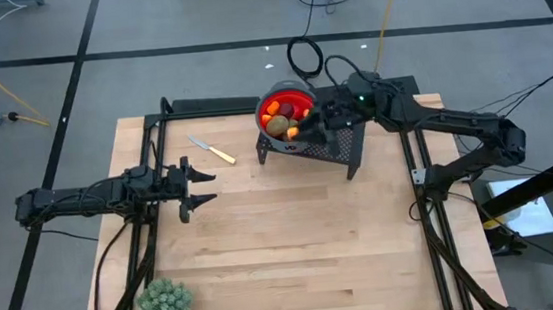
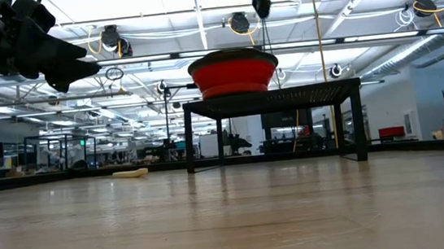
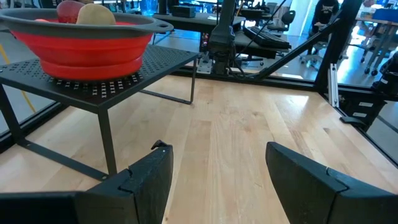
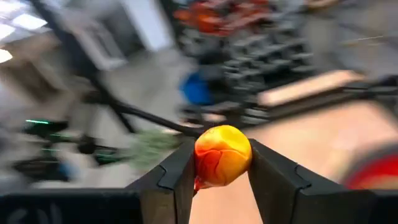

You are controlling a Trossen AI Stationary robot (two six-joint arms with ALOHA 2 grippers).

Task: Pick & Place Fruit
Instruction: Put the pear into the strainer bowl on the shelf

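A red bowl (image 1: 287, 102) stands on a black perforated stand (image 1: 341, 147) at the table's far middle. Several toy fruits (image 1: 276, 125) lie in it, among them a brown oval and red ones (image 3: 84, 12). My right gripper (image 4: 222, 169) hovers at the bowl's right rim (image 1: 312, 122), shut on a round orange-yellow fruit (image 4: 222, 155). My left gripper (image 1: 199, 190) waits open over the table's left part, its fingers (image 3: 149, 177) spread with nothing between them. My right gripper pinches the round orange-yellow fruit by its two opposite sides (image 4: 202, 163) between the two fingers (image 4: 177, 177). The fingers come level from the table's right side. The fruit is lifted clear, above the bowl's height.
A small knife with a yellow handle (image 1: 213, 149) lies on the table left of the stand. A pale green spiky plant ball (image 1: 164, 305) sits at the near left corner. Bare wooden table (image 1: 314, 242) stretches across the middle and near side.
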